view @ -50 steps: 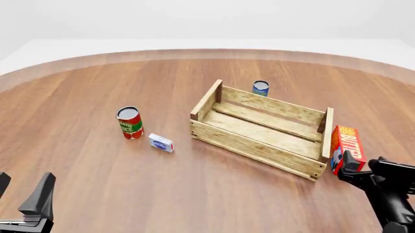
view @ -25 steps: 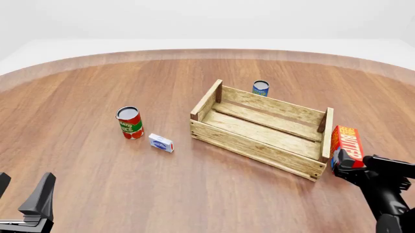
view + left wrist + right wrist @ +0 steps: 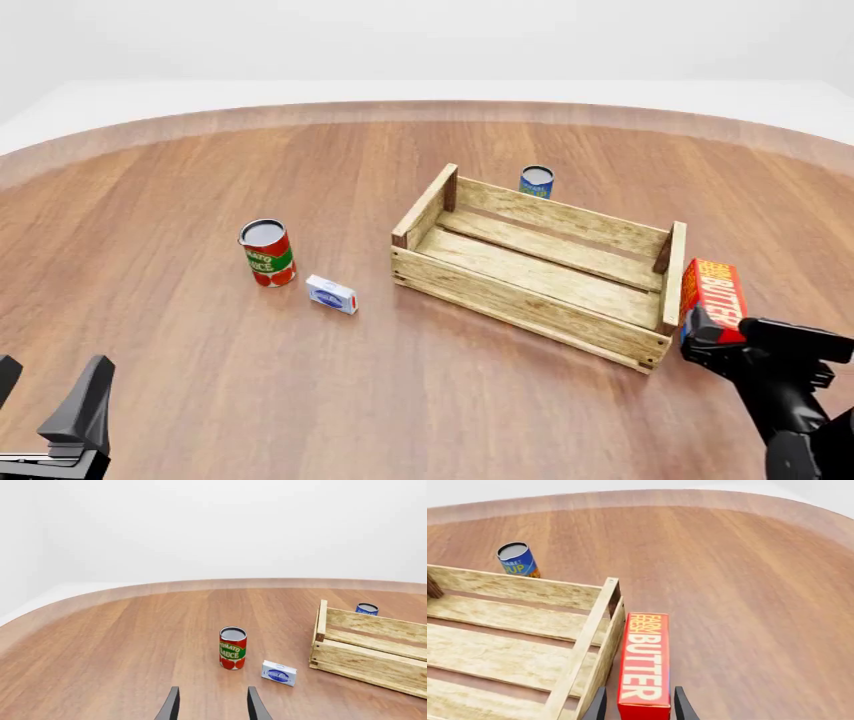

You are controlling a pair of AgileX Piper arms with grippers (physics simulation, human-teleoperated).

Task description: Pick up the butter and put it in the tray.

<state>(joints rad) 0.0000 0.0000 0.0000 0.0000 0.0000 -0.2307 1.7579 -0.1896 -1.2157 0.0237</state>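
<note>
The butter, a red carton with white lettering, stands on the table just outside the right end of the tray, a big crate of light wooden slats. In the right wrist view the butter lies beside the tray's end wall. My right gripper is open, and its fingertips stand on either side of the carton's near end in that view. I cannot tell whether they touch it. My left gripper is open and empty at the near left, far from both; it also shows in its own wrist view.
A red tomato sauce can and a small white-blue box stand left of the tray. A blue can stands behind the tray's far wall. The table's curved far edge runs behind them.
My right gripper has crept forward so its fingers now reach alongside the butter's near end. The butter, the tray and the left arm have not moved.
</note>
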